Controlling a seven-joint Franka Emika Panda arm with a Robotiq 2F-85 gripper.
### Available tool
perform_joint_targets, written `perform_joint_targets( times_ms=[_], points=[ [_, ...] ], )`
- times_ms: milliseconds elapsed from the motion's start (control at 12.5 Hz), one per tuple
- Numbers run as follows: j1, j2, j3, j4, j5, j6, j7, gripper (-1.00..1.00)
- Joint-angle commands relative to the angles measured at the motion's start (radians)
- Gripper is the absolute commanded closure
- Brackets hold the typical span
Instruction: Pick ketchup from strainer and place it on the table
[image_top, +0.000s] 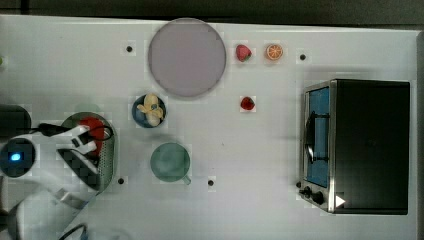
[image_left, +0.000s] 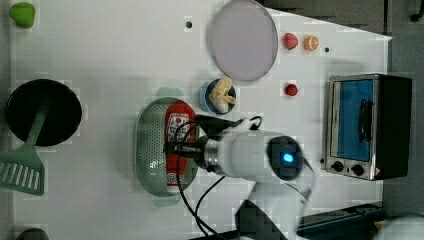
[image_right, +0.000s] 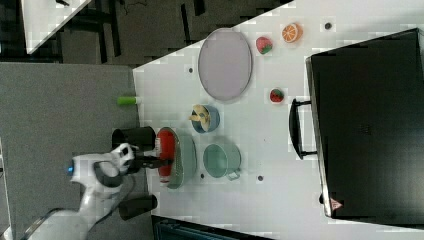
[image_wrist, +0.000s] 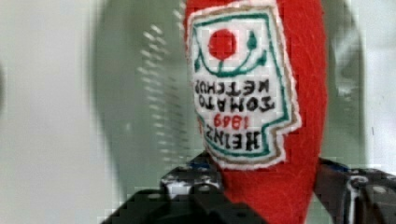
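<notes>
Our claw (image_wrist: 268, 196) sits with a finger on either side of the ketchup (image_wrist: 299, 93), and the wrist view has the red body filling the gap between them; we judge it to be gripping the bottle near its upper half, a hold that leaves the label facing up. The bottle lies lengthwise in the strainer (image_left: 150, 150), along the side nearer the arm in the left view, so we take the pick as only begun and the lift yet to come.

Going across the left view from its left, we pass a black pan (image_left: 42, 112) with a green spatula (image_left: 22, 167) on it, then the strainer, then a small blue bowl (image_left: 218, 95) just beside it, a large round plate (image_left: 243, 40), two strawberries (image_left: 291, 90) and an orange half (image_left: 311, 43), and last the toaster oven (image_left: 367, 125).

The green mug (image_top: 170, 162) stands near the strainer in the top view. We see bare table (image_top: 250, 210) below it as the easiest landing spot; the mug and bowl crowd the nearer ground.
</notes>
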Motion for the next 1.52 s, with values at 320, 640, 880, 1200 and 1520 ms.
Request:
perform_joint_targets(
  times_ms=[320,640,880,1200,1520],
  points=[
    [-0.089,-0.175,-0.004,0.256,0.182,-0.382,-0.07,-0.16],
    [-0.161,-0.174,-0.11,0.395,0.189,-0.558,-0.282,-0.16],
    [-0.204,-0.174,-0.224,0.402,0.178,-0.555,-0.547,-0.16],
    [-0.226,-0.174,-0.402,0.377,0.178,-0.497,-0.778,-0.16],
    [-0.228,-0.174,-0.51,0.273,0.178,-0.351,-0.804,-0.16]
  ],
)
